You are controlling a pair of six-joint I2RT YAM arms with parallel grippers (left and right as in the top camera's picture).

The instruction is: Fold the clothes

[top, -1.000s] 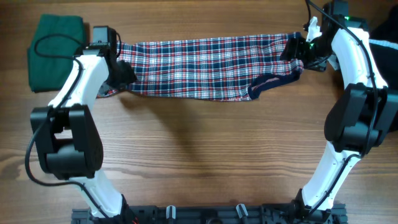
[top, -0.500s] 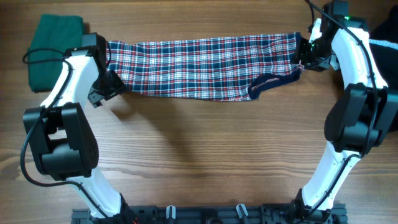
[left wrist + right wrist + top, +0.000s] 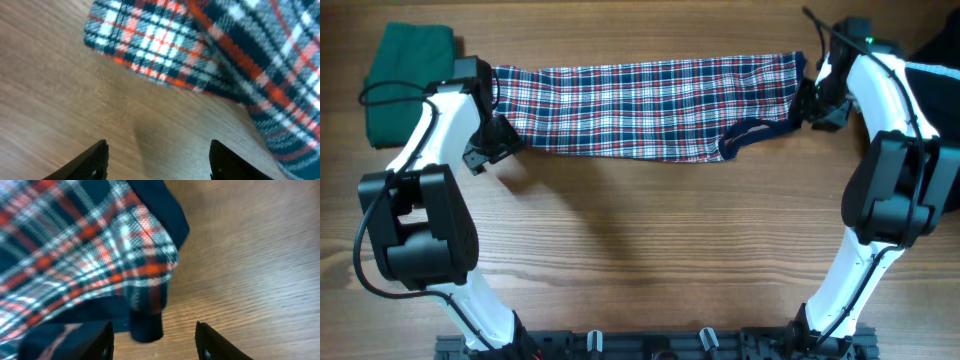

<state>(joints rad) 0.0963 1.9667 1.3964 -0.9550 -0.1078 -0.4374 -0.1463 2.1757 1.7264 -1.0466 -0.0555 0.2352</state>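
Observation:
The red-white-navy plaid dress [image 3: 640, 108] lies folded into a long flat band across the far part of the table, with a navy-trimmed loop hanging at its lower right. My left gripper [image 3: 483, 150] is open and empty over bare wood just below the dress's left end; its wrist view shows the plaid corner [image 3: 210, 50] ahead of the open fingers [image 3: 157, 160]. My right gripper [image 3: 812, 108] is open beside the dress's right end; its wrist view shows the plaid edge with navy trim [image 3: 100, 265] just in front of the open fingers [image 3: 152, 342].
A folded dark-green garment [image 3: 408, 80] lies at the far left corner with a black cable over it. A black garment [image 3: 938, 45] shows at the far right edge. The wooden table [image 3: 650, 240] stretches bare toward the arm bases.
My left gripper closed partway and moved down-left onto bare wood. My right gripper closed partway near the right end and moved down. The dress lies flatter.

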